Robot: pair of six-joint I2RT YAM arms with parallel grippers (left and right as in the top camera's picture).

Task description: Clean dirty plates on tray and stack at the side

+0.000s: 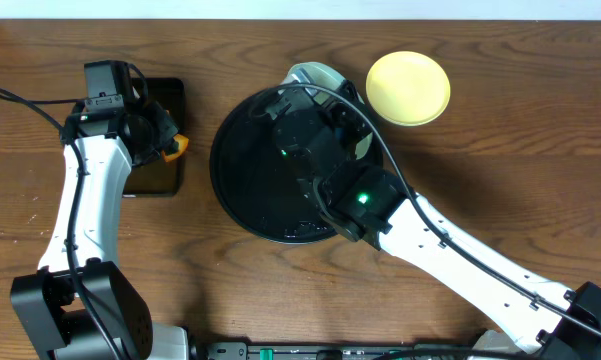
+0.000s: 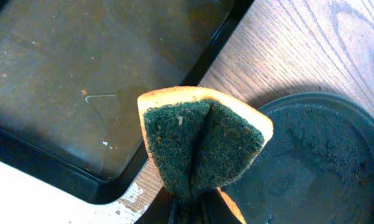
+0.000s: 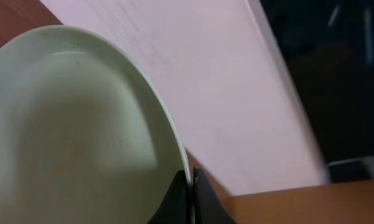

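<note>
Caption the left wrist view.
Left tool pinching a folded green sponge between the rectangular tray and round black tray.

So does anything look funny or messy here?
Two things. The sponge is squashed into a fold in the left gripper. The right gripper pinches a green plate by its rim, tipped up over the far edge of the tray, not lying flat. Nothing looks spilled or broken.
</note>
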